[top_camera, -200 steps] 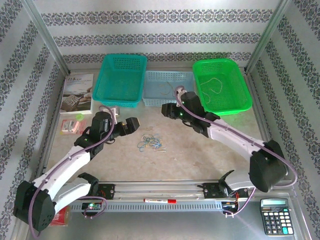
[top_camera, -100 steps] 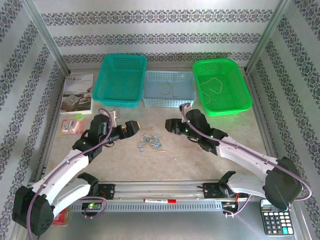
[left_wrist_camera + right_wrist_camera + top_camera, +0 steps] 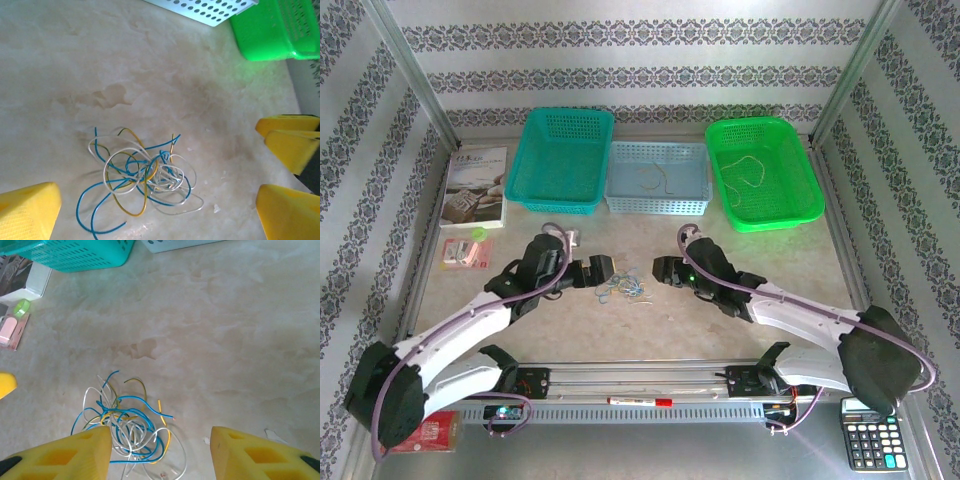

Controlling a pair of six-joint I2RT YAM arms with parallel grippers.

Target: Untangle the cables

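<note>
The cables lie in a loose tangle of blue, white and yellow strands on the table between my two arms. My left gripper stands open just left of the tangle. In the left wrist view the cables lie on the table between its wide yellow fingers, untouched. My right gripper is open just right of the pile. In the right wrist view the cables sit by its left finger, and its gripper holds nothing. One strand lies in the pale blue basket, another strand in the green one.
Three baskets line the back: teal, pale blue, green. A book and a pink packet lie at the left. A calculator sits at the near right and a red marker on the front rail.
My right gripper has come back from the pale blue basket and lowered toward the tangle, opening a little wider. The left gripper has moved right, close to the pile.
</note>
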